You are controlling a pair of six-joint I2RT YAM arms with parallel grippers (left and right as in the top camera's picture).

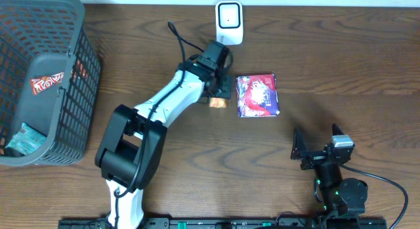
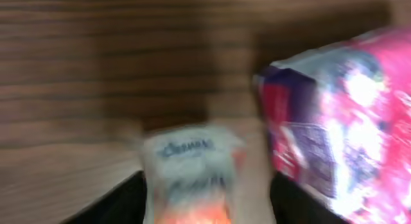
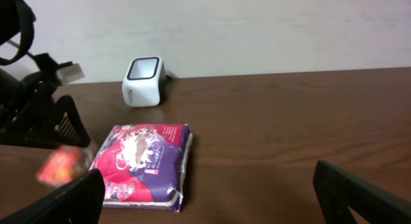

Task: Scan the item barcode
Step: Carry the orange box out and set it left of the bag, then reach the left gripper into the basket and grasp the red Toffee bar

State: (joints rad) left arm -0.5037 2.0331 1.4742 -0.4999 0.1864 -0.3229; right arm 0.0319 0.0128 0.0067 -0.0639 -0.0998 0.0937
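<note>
Orange packet (image 2: 189,179) is held blurred in the left hand (image 1: 220,92), just beside the red pouch (image 1: 257,95) on the tabletop (image 1: 354,58), near the scanner (image 1: 229,20). Right hand (image 3: 209,201) is hovering, spread wide.

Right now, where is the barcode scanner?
In the overhead view, the white barcode scanner stands at the far edge of the table, about midway across; the red and purple packet lies nearer the robot, slightly to the right.

Left arm (image 1: 167,96) outstretched, right arm (image 1: 330,168) — jaws wide
</note>
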